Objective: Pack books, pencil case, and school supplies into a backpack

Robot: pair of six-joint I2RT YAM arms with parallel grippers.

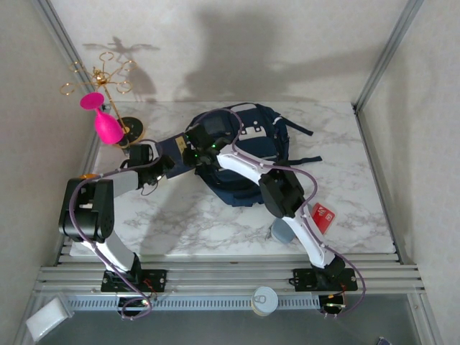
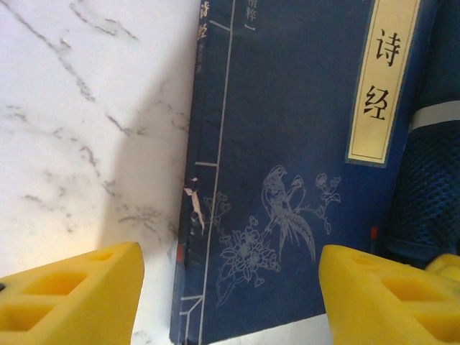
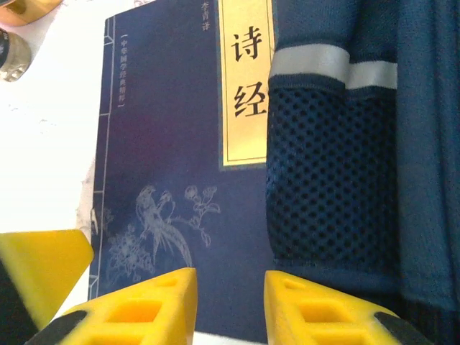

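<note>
Desk (image 1: 215,223): smooth marble-look top, slight gloss. Navy book (image 2: 287,144): matt paper cover, pale paper label. Backpack (image 3: 330,180): woven cloth w/ open mesh pocket, shiny light stripe. Fingers (image 2: 72,295): matt yellow plastic. Wire stand (image 1: 108,79): glossy gold metal.

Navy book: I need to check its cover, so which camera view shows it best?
Left wrist: the navy book lies unobstructed, from spine to pale label. Right wrist shows it too, but the backpack overlaps its right side. Top external shows it as a small dark patch beside the backpack, between the arms.
</note>
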